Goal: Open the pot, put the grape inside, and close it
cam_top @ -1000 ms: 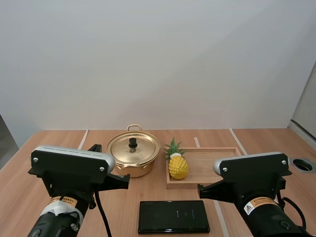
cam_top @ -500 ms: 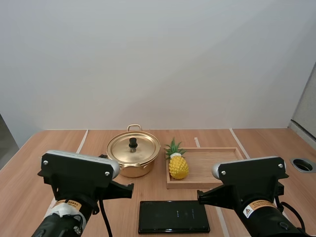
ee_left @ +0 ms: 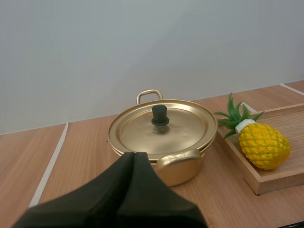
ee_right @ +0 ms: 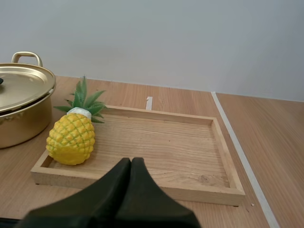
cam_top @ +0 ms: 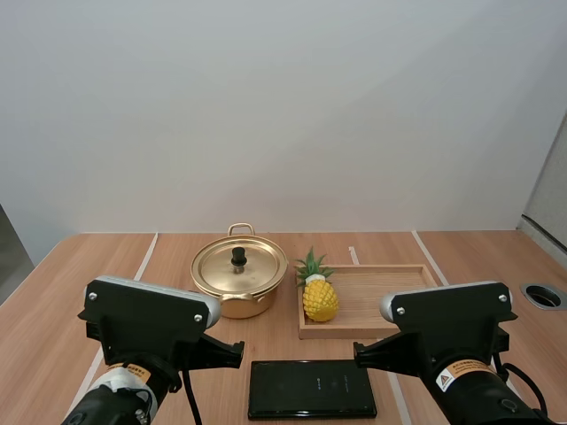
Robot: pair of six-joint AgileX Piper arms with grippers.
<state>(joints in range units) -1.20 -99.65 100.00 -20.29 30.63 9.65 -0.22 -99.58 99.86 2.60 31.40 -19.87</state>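
Note:
A gold pot (cam_top: pixel 237 297) stands at mid-table with its lid (cam_top: pixel 240 265) on, a black knob on top. To its right a yellow pineapple (cam_top: pixel 320 299) lies at the left end of a wooden tray (cam_top: pixel 381 297); I see no grapes. My left gripper (cam_top: pixel 232 354) is shut and empty in front of the pot. In the left wrist view its fingers (ee_left: pixel 134 159) form one dark wedge just short of the pot's near handle (ee_left: pixel 179 165). My right gripper (cam_top: pixel 363 352), also shut and empty, hovers before the tray's near rim (ee_right: pixel 142 186), the pineapple (ee_right: pixel 71 137) left of it.
A flat black pack (cam_top: pixel 311 388) lies at the table's front edge between the two arms. A round hole (cam_top: pixel 543 297) sits in the tabletop at the far right. White lines run across the wood beside the pot and tray.
My left arm has shifted right and lower in the high view, drawing nearer the middle. The right arm has sunk slightly. Pot, pineapple and tray are where they were.

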